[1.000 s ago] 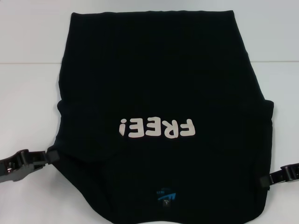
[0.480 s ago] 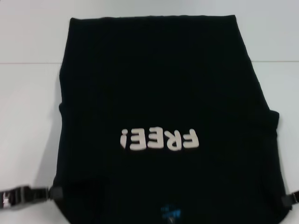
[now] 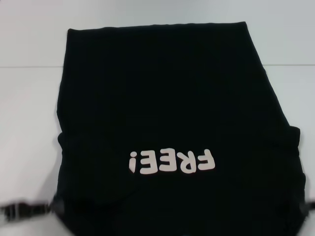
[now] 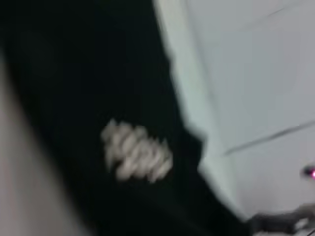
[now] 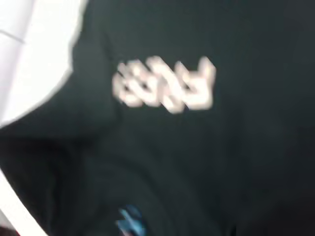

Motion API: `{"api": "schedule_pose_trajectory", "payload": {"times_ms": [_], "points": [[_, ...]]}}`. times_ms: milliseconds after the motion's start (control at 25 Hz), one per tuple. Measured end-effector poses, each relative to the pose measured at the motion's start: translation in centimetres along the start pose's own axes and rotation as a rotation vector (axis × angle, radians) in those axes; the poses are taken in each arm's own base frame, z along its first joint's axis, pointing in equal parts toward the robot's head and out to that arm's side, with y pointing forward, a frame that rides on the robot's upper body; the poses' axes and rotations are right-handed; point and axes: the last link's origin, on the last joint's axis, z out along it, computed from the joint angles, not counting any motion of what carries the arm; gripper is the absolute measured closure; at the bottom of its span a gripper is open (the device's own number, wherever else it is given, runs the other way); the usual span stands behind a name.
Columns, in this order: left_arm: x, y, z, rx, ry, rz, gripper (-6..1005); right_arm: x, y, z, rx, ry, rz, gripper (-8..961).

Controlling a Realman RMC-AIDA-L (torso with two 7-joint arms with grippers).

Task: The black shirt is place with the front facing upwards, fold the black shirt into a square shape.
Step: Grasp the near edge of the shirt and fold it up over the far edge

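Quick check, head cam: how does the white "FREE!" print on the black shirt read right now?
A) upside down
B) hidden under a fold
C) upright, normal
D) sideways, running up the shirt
A: in the head view the white lettering on the black shirt sits inverted, with the exclamation mark at the left end. It is fully exposed and runs across the cloth, not up it.

Shirt [image 3: 167, 98]: matt black cloth, smooth white printed letters [image 3: 172, 162]. Tabletop [image 3: 29, 98]: smooth, pale, faintly glossy. Left tool [image 3: 24, 210]: black plastic.
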Motion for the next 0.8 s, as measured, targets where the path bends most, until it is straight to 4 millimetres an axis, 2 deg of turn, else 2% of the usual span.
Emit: {"api": "schedule_pose_trajectory", "payload": {"times_ms": [40, 80, 120, 200, 240, 320, 360, 400, 440, 480, 600, 800], "points": [[1.0, 0.4, 0.3, -0.035, 0.035, 0.015, 970, -0.6, 0.5, 0.0, -0.029, -0.036, -0.019, 859], [2.1, 0.9, 0.6, -0.073, 0.076, 0.030, 970, -2.3, 1.3, -0.4, -0.084, -0.140, -0.051, 859], [3.4, 1.4, 0.9, -0.108, 0.121, 0.043, 970, -2.3, 1.3, -0.4, -0.084, -0.140, -0.051, 858], [5.4, 1.8, 1.4, -0.135, 0.188, 0.045, 970, -4.2, 1.8, -1.1, -0.108, -0.259, -0.071, 857], [5.4, 1.8, 1.4, -0.135, 0.188, 0.045, 970, -5.3, 1.8, -1.6, -0.107, -0.332, -0.072, 857], [10.0, 1.7, 3.2, -0.084, 0.308, 0.009, 970, -7.8, 1.3, -2.1, -0.056, -0.461, -0.057, 856], [10.0, 1.7, 3.2, -0.084, 0.308, 0.009, 970, -8.9, 1.1, -2.1, -0.025, -0.507, -0.049, 855], [11.4, 1.5, 4.0, -0.054, 0.342, 0.004, 970, -10.1, 0.8, -1.8, 0.014, -0.549, -0.041, 855], [12.5, 1.3, 4.7, -0.022, 0.370, 0.000, 970, -11.3, 0.4, -1.4, 0.057, -0.588, -0.033, 854], [14.3, 1.0, 6.2, 0.040, 0.413, -0.001, 970, -12.4, 0.2, -0.7, 0.094, -0.612, -0.031, 854], [16.3, 0.0, 8.6, 0.175, 0.468, 0.009, 970, -15.1, -0.4, 1.9, 0.217, -0.662, -0.027, 852], [17.7, -0.8, 11.0, 0.355, 0.504, 0.070, 970, -17.6, -0.2, 6.1, 0.390, -0.658, -0.083, 849]]}}
